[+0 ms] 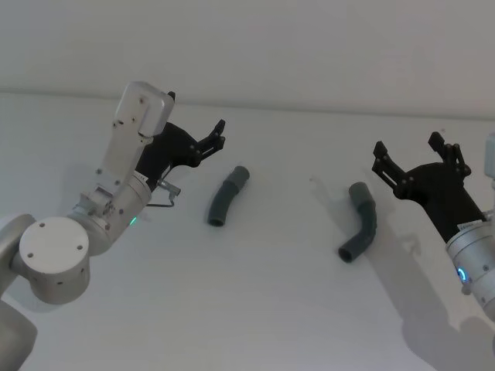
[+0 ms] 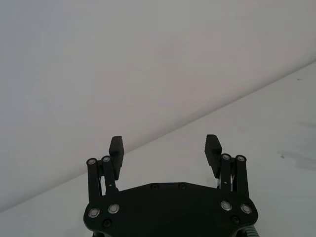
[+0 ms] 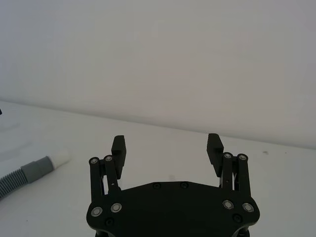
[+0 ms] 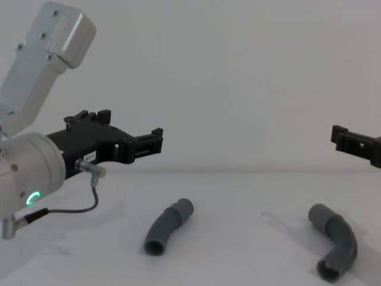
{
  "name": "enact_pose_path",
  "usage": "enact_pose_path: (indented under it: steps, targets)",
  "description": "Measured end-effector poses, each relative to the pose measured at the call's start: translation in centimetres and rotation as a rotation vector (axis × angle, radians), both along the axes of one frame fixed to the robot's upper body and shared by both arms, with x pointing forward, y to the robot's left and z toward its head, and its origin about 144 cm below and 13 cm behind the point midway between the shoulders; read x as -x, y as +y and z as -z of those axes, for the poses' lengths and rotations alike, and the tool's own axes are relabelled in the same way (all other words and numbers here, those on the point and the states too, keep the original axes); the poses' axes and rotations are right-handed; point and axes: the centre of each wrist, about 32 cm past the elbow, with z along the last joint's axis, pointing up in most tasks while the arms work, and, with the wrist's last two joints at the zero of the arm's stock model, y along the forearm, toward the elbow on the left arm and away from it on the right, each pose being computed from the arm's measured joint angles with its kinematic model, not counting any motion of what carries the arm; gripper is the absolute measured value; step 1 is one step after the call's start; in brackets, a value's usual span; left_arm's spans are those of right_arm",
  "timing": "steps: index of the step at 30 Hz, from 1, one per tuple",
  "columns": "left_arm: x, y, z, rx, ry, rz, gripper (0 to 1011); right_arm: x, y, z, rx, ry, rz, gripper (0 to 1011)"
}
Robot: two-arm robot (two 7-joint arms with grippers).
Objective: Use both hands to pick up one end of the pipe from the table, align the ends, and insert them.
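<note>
- your left gripper (image 1: 220,134) held its jaws apart and empty, raised just left of the curved pipe (image 1: 226,196); you couldn't read its small white label (image 4: 89,157).
- your right gripper (image 1: 407,145) was likewise spread, near the elbow pipe (image 1: 360,222).
- both pipes lay well apart, with bare table (image 1: 271,309) all round.

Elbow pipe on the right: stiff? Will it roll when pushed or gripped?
Probably flexible: the elbow pipe has a ribbed middle, though it holds its sharp bend lying free on the table. Unlikely to roll, as the bend lies flat; a push would likely spin it. Its round wall might slip in the open right gripper.
</note>
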Motion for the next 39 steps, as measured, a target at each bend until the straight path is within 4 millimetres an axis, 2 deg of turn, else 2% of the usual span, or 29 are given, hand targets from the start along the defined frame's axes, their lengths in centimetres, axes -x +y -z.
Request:
enact_pose_path:
  steps: [39]
  targets:
    - [0.00,0.00,0.00,0.000,0.000,0.000,1003,0.00,0.00,0.00,0.000,0.000,0.000,996]
